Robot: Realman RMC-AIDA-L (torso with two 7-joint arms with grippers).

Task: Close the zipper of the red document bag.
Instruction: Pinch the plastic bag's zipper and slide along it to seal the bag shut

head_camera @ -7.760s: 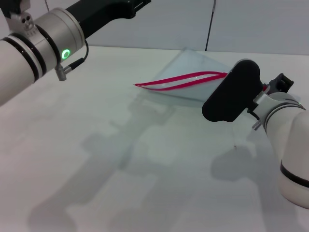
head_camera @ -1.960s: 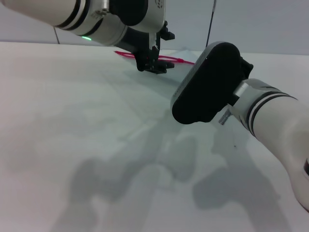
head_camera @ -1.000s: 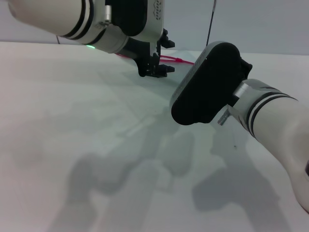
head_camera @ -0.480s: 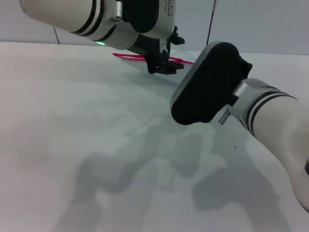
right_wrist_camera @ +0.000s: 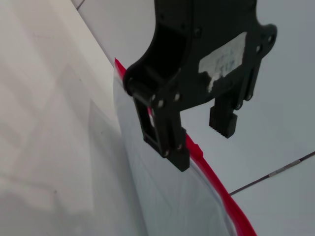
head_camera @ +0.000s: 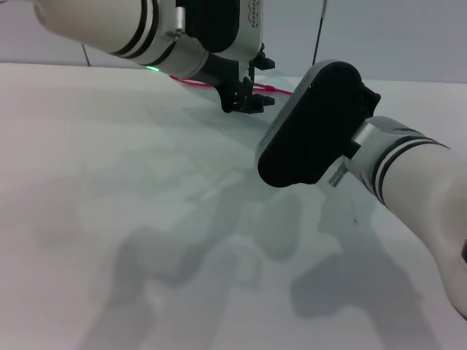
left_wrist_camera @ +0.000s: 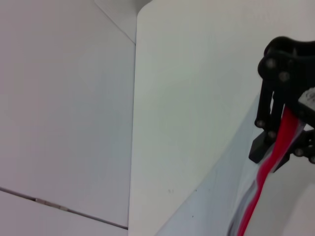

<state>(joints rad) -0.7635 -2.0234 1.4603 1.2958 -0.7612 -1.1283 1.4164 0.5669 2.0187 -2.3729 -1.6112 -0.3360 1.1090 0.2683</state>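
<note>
The red document bag (head_camera: 208, 142) is a pale translucent pouch held up by its zipper edge over the far side of the table; it also shows as the bag (right_wrist_camera: 162, 196) in the right wrist view. Its zipper (head_camera: 281, 90) is a bright red strip along the top edge. My left gripper (head_camera: 244, 104) reaches down onto that strip. The right wrist view shows the left gripper (right_wrist_camera: 202, 145) with its fingers apart, one on each side of the zipper (right_wrist_camera: 221, 191). In the left wrist view the zipper (left_wrist_camera: 256, 196) runs between the black fingers (left_wrist_camera: 268, 113). My right arm's black hand (head_camera: 314, 124) holds the zipper further right, its fingers hidden.
The white table (head_camera: 87, 219) stretches wide to the left and front, crossed by arm shadows. A thin dark cable (head_camera: 319, 33) runs up the grey wall behind the bag. The right forearm (head_camera: 416, 189) fills the right side.
Over the last two seconds my left gripper has slid a little to the right along the red zipper, nearer the right hand. The right arm moved up and sideways earlier, and has since stayed put.
</note>
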